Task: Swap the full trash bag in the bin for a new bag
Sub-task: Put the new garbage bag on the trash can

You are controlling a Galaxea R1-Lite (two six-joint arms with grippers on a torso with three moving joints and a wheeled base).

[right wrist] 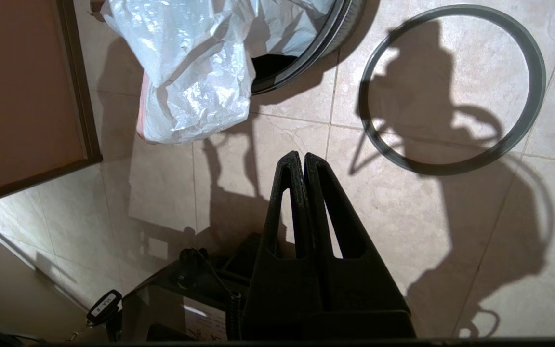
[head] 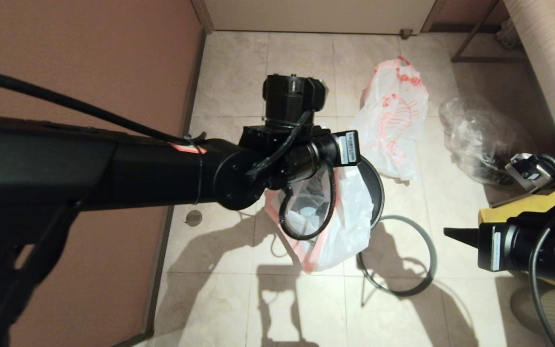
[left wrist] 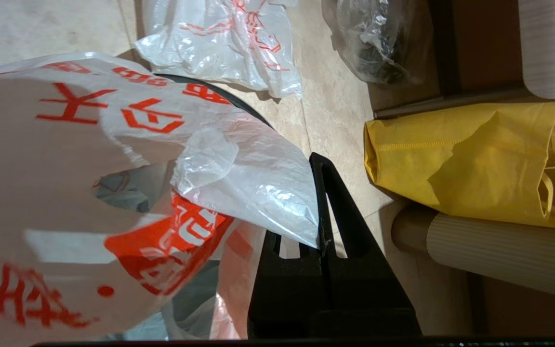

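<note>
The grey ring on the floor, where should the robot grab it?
Probably from straight above, one finger inside and one outside the thin band. The grey ring lies flat on the tiles beside the bin, so there is nothing tall to hold. The side nearest the right gripper, now shut, looks easiest.

A clear bag (head: 475, 140) with dark contents lies crumpled on the tiled floor (head: 239, 77), near the right side — just beside it a yellow fabric bag (left wrist: 470, 164) rests against a ribbed beige surface (left wrist: 508, 255). A small round drain (head: 193, 218) sits by the brown wall (head: 89, 62).
</note>
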